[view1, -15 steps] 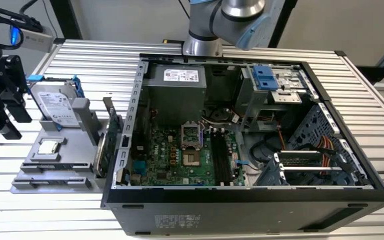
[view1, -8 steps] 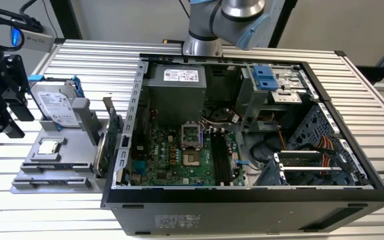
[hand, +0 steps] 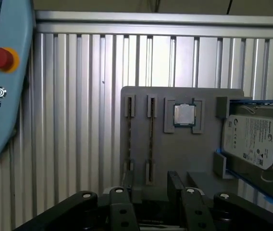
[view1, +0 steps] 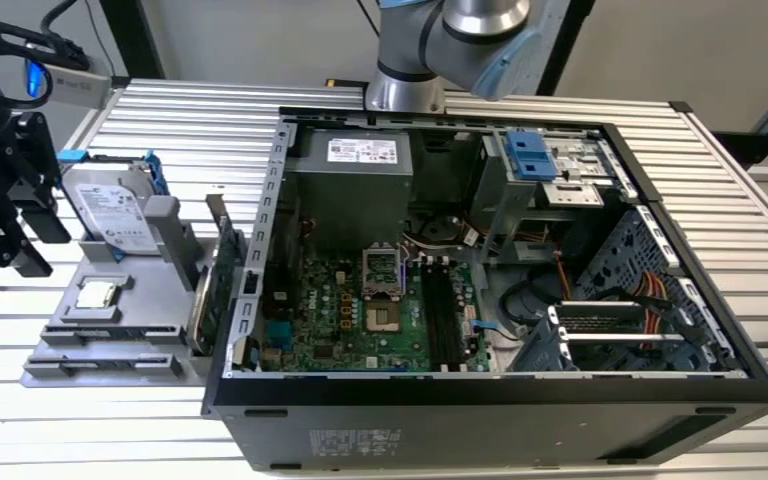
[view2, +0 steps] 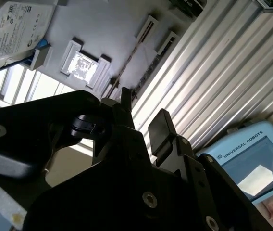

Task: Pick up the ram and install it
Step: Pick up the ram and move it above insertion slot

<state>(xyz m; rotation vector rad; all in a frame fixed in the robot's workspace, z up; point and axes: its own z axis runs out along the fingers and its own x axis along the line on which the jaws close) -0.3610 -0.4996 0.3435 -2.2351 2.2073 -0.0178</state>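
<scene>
Hand [hand: 151, 185] released, empty, near grey holder [hand: 199, 159], slatted aluminium table [hand: 79, 120]

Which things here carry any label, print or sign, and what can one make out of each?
Hard drive: white label, print too small to read.
Pendant: maker's name in dark letters, beside a red button.
Power supply: white label, too small to read.
Case: grey sticker on its outer wall, too small to read.
Processor: markings unreadable.
Ram: seen edge-on; cannot tell.
</scene>
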